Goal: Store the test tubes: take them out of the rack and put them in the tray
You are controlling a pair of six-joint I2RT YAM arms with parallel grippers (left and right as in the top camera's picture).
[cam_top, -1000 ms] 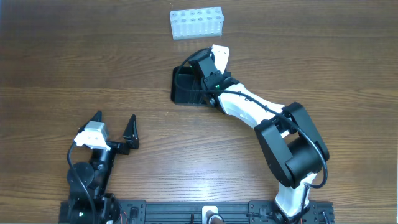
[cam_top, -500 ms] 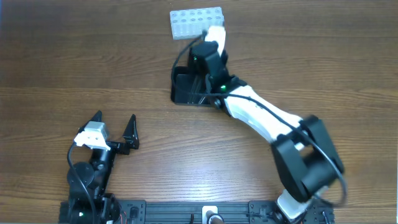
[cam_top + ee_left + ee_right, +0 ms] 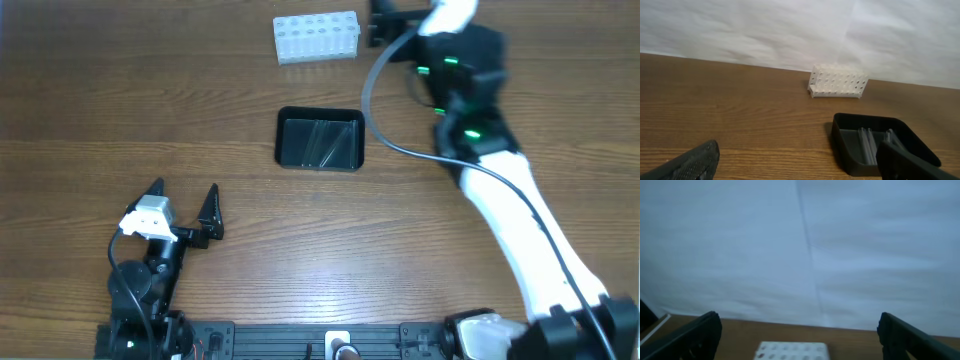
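Observation:
The white test tube rack (image 3: 316,38) stands at the far side of the table, also seen as the rack (image 3: 837,81) and rack (image 3: 792,351). I cannot tell if tubes remain in it. The black tray (image 3: 320,139) lies in front of it with clear tubes (image 3: 318,142) lying inside; the tray (image 3: 845,145) and its tubes (image 3: 867,145) appear in the left wrist view. My right gripper (image 3: 383,28) is lifted high, right of the rack, open and empty (image 3: 799,317). My left gripper (image 3: 183,205) rests open near the front left (image 3: 797,147), far from the tray.
A brown wooden table (image 3: 120,100) spreads all around the rack and tray. A white wall (image 3: 765,30) stands behind the table's far edge. The right arm (image 3: 500,190) stretches along the right side.
The right arm has risen off the tray and swung up and to the right, past the rack. The tray is now uncovered with tubes in it. The left arm has not moved.

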